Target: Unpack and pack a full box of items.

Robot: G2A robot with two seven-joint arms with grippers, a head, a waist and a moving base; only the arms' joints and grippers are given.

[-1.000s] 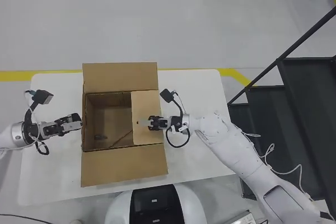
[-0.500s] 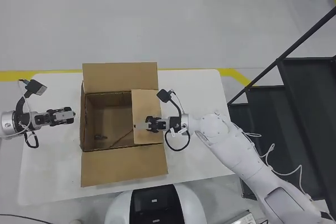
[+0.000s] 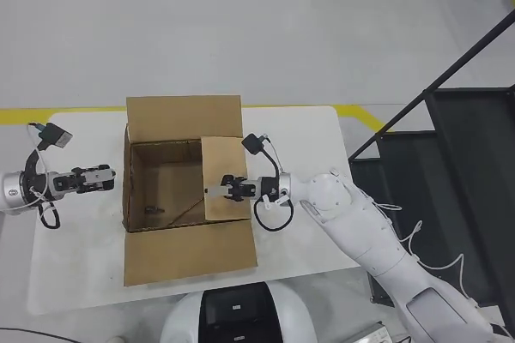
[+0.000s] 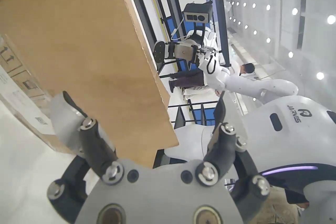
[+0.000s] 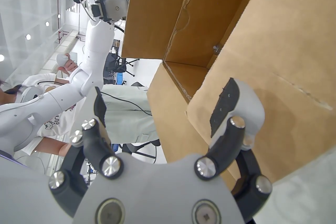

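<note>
Matt corrugated cardboard box stands on a smooth, matt table.

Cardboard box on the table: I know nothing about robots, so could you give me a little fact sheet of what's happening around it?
Box: open cardboard box on a white table
Flaps: far and near ones spread outward; right flap folded in over the opening
Inside: one small dark thing on the floor, too small to identify
Right gripper: open, at the right flap's free edge
Left gripper: open, beside the box's left side
</note>
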